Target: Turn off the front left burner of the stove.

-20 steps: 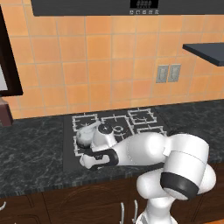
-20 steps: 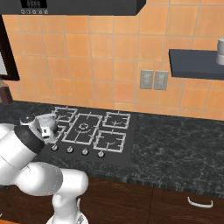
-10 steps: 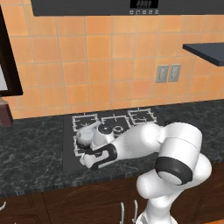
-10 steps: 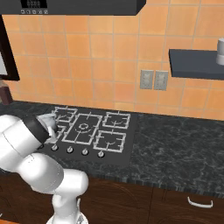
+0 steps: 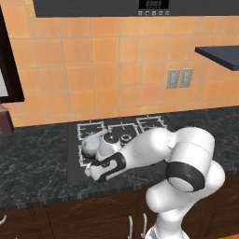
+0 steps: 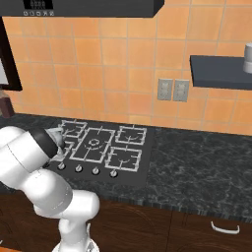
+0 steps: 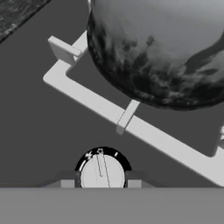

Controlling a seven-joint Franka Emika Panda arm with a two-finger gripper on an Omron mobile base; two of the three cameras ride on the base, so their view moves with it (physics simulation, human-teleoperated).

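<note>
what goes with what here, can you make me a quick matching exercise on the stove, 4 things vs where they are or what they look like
Things:
1. knob
2. front left burner
3. stove
4. power outlets

Descriptions:
A. on the orange tiled wall
B. flat black glass set in the dark counter
C. between the two finger tips in the hand view
D. pale-grey grate with a shiny rounded pot on it

Pairs: 1-C, 2-D, 3-B, 4-A

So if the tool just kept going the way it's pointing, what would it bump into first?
Probably the small silver knob on the stove: it sits right between the tool fingertips, though depth is hard to judge.
</note>
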